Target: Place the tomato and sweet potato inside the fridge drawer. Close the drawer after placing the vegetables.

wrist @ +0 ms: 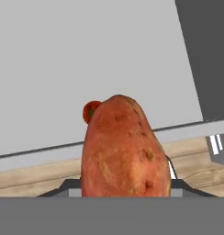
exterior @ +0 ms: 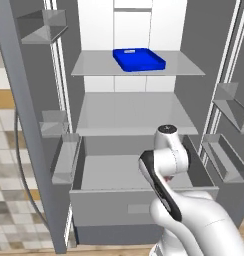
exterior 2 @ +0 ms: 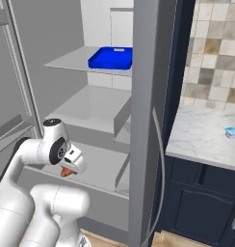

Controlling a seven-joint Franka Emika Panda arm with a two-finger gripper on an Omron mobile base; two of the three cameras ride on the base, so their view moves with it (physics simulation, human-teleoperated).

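White and dark, the arm (exterior: pixel 166 170) is bending up from the base and then reaching down over the open drawer (exterior: pixel 139 200). Its hand is pointing down into the drawer. In the right base view a bit of orange-red is peeking out just under the hand, and that is the sweet potato (exterior 2: pixel 66 171).

In the hand view the gripper (wrist: pixel 126 183) is squeezing the sweet potato (wrist: pixel 125 151). The fingers are pressing on its two sides, so they are closed on it. The sweet potato is standing on end and hanging over the grey floor of the drawer. I cannot tell if it is touching the floor.

Just behind the top of the sweet potato, the tomato (wrist: pixel 89 110) is sitting on the drawer floor. It is small and red with a green spot. Most of it is hiding behind the sweet potato.

The drawer is pulled out from the fridge (exterior: pixel 139 100). Its front has a small flat handle. Above it two grey shelves are sitting one over the other. A blue tray (exterior: pixel 139 59) is lying on the top shelf. Small grey bins (exterior: pixel 64 160) are hanging on the open doors at both sides.

To the right of the fridge, a marble counter (exterior 2: pixel 201 140) is sitting on dark blue cabinets. A small light-blue thing (exterior 2: pixel 230 132) is sitting on the counter. Tiles are covering the wall behind it. Wood flooring is showing below the drawer.
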